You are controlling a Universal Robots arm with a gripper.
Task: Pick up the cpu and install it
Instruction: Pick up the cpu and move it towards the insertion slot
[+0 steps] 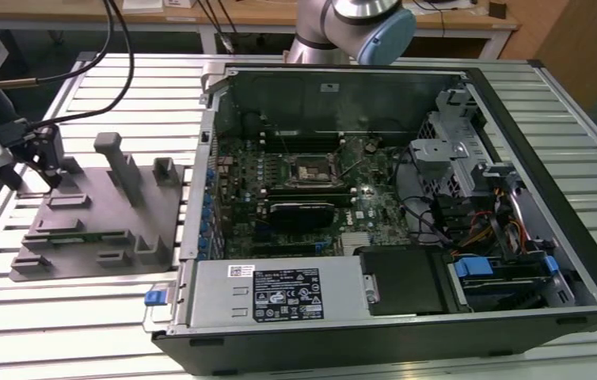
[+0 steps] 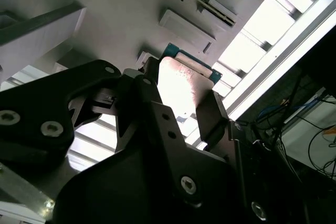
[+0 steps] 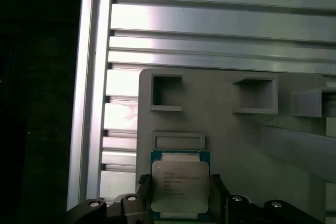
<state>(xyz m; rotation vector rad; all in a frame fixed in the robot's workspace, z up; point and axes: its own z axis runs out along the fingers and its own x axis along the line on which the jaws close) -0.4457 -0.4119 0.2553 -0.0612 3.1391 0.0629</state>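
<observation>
arm: base column (image 1: 354, 28) stands at the back of the exterior view behind the pc case, and the gripper (image 1: 36, 176) is way out at that view's left, hanging low over the far corner of the grey fixture (image 1: 98, 210)
fingers: clamped on the cpu (image 3: 180, 182), one finger (image 3: 218, 195) on each of two opposite edges, seen in both wrist views
cpu: lying flat with the silver lid up and a green border around it, just beside a small U-shaped rim on the fixture. Can't tell if it's lifted or resting on the plastic
fixture: grey plastic with upright blocks and square pockets, sitting on the slatted metal counter (image 1: 66, 324)
pc case (image 1: 552, 198): open, on its side, right beside the fixture
socket (image 1: 309, 168): mid motherboard, well apart from the gripper
in the way: the fixture's tall blocks (image 1: 121, 162) and the case wall (image 1: 210, 150) stand between the gripper and the socket
</observation>
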